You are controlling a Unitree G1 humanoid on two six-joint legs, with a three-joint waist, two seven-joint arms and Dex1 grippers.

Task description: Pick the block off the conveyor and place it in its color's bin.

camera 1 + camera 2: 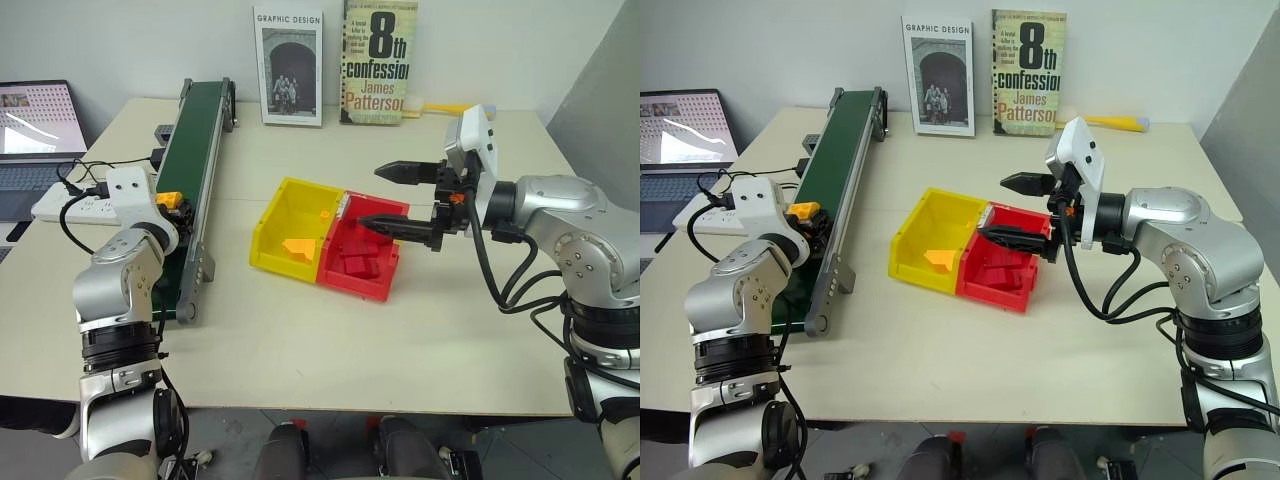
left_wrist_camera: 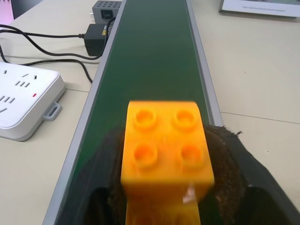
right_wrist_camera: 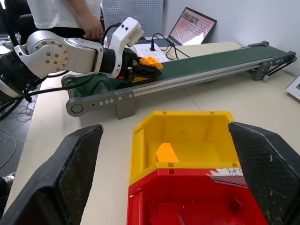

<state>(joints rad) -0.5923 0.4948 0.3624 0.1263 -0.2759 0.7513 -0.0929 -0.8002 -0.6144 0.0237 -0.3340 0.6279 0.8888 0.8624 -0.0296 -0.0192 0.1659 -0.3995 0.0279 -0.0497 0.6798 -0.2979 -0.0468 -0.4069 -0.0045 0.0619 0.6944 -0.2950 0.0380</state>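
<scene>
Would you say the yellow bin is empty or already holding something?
Not empty: the yellow bin holds orange-yellow pieces on its floor.

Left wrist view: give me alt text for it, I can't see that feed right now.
The left tool is shut on the yellow-orange block, studs up, over the dark green conveyor. The belt runs on ahead between metal rails across a pale table. A white power strip and black cables lie beside it.

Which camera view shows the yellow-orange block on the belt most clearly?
The left wrist view: the block is close up, its four round studs visible, with the left end effector shut on it over the green belt. The two head views and the right wrist view show it as a small orange spot at that end effector.
</scene>
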